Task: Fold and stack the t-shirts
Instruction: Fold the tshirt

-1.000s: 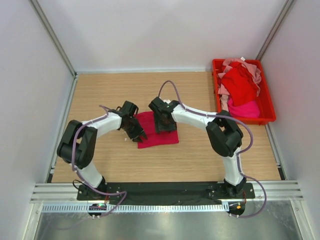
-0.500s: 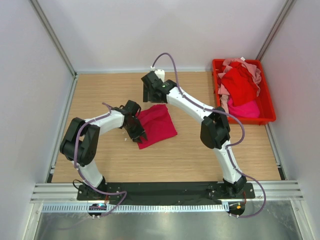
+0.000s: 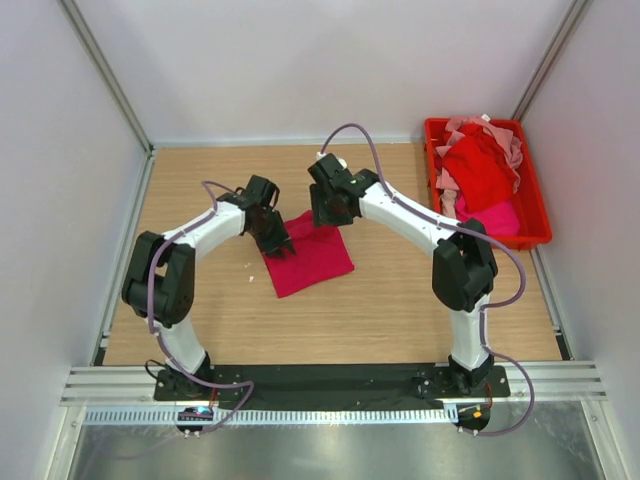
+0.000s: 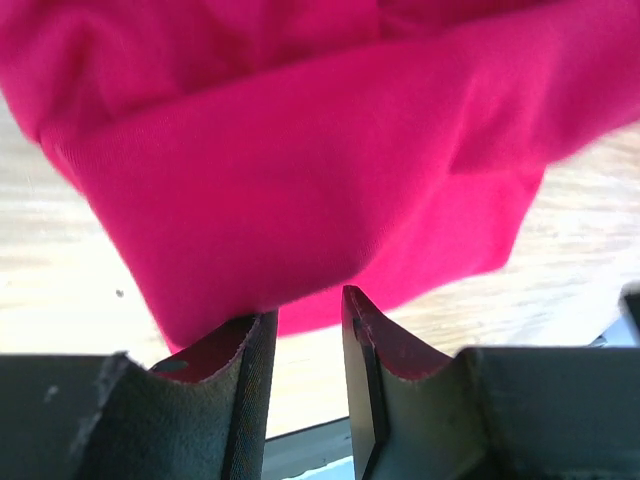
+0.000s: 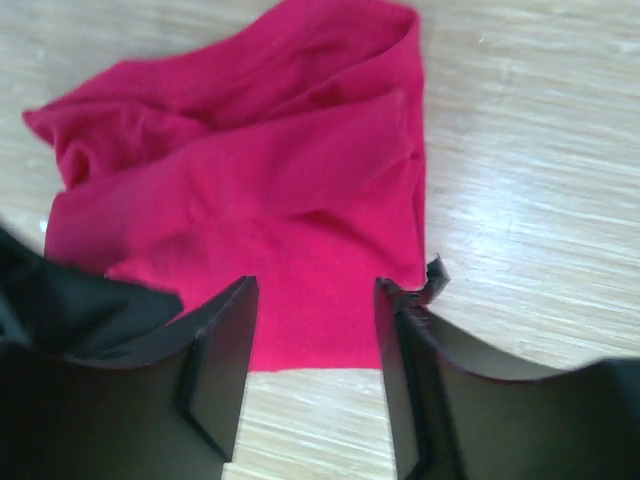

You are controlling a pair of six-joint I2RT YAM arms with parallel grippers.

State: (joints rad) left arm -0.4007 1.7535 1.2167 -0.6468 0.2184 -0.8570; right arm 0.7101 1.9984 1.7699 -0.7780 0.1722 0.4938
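The folded t-shirt (image 3: 310, 262) is flanked: left gripper (image 3: 283, 245) at 9 o'clock, narrowly parted, nothing clamped; right gripper (image 3: 325, 213) at 12, wide, empty. The fold could be dragged open if snagged.

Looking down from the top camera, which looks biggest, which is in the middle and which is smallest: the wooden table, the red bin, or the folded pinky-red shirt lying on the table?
1. wooden table, by far the biggest
2. red bin
3. folded shirt, the smallest
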